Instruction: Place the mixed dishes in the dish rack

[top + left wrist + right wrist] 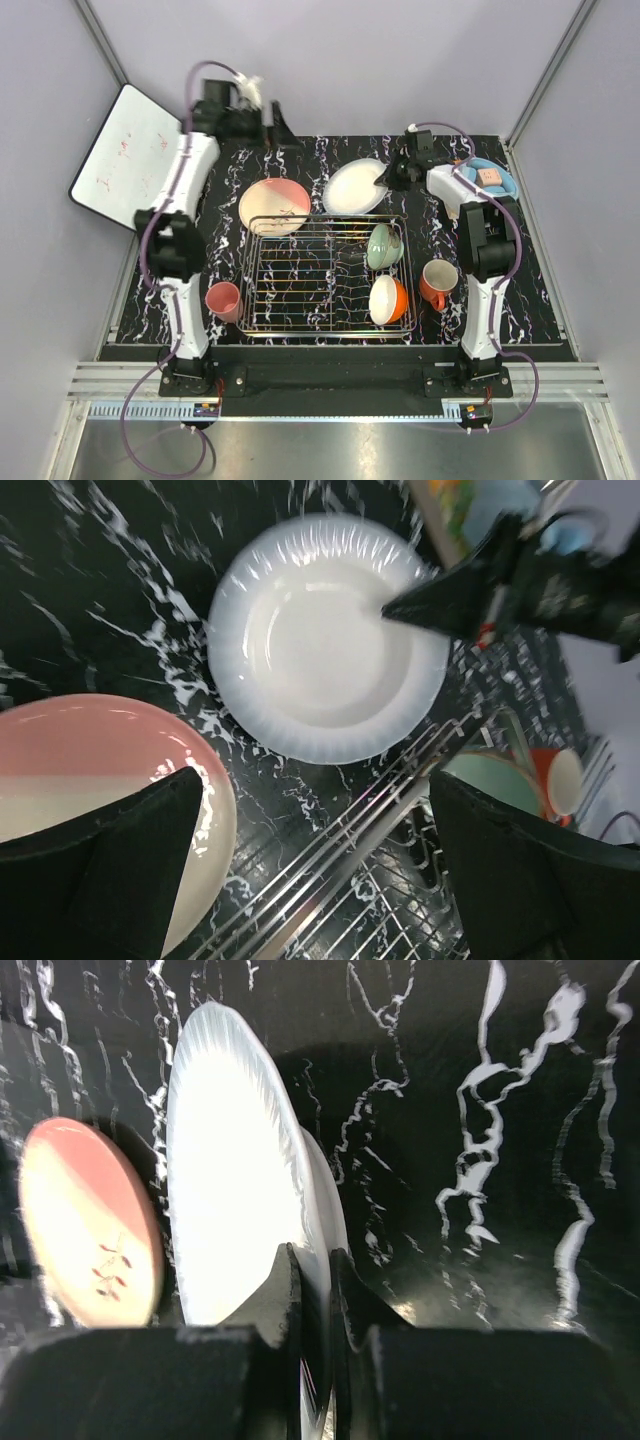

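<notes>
1. The dish rack (328,275) sits in the middle of the tabletop (540,300). It has two things in it, both on its right side.
2. The mint-green bowl (384,245) is farther back in the rack, and the orange bowl (388,299) with its cream inside is nearer to me.
3. The rest of the rack has only bare wires.
4. The white plate (230,1180) is out of the rack, just behind its far right part.
5. My right end effector (312,1255) is pinching the rim of this plate, with one finger on each side.
6. I cannot tell if the plate is up off the tabletop.
7. My left end effector (315,780) is spread wide, holds nothing, and hangs high up behind the pink plate.
8. The pink plate (274,206) is by the rack's far left corner. I cannot tell if it leans on the wire.
9. The small pink cup (224,300) is left of the rack, and the orange mug (438,282) is right of it.
10. In the left wrist view, the dark fingers (110,870) cover part of the pink plate and most of the bowls.
11. In the right wrist view, the end effector's own body blocks the plate's lower edge.
</notes>
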Robot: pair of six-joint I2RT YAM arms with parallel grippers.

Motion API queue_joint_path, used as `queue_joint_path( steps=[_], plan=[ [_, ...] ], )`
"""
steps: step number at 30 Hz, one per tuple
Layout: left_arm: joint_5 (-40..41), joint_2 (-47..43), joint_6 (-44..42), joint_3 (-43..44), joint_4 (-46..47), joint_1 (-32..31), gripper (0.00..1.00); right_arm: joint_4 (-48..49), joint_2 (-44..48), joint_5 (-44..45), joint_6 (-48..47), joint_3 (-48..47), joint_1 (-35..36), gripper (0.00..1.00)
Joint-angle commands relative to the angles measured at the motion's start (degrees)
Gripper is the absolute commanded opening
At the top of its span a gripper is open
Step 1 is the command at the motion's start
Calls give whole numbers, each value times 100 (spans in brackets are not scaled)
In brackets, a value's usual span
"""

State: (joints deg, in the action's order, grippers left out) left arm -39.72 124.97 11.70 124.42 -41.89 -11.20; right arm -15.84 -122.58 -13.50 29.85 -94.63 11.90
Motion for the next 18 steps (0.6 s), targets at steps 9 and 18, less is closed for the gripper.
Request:
queue_joint_path(
  steps=[9,18],
  plan=[
    [-1240,-1967,-256,-1366,-434,1383,99,27,1473,489,-2017,-846,75,0],
    [-950,-2012,-985,-1728,-1224,1428,99,1211,2720,751,-3931,66,690,0]
  ],
)
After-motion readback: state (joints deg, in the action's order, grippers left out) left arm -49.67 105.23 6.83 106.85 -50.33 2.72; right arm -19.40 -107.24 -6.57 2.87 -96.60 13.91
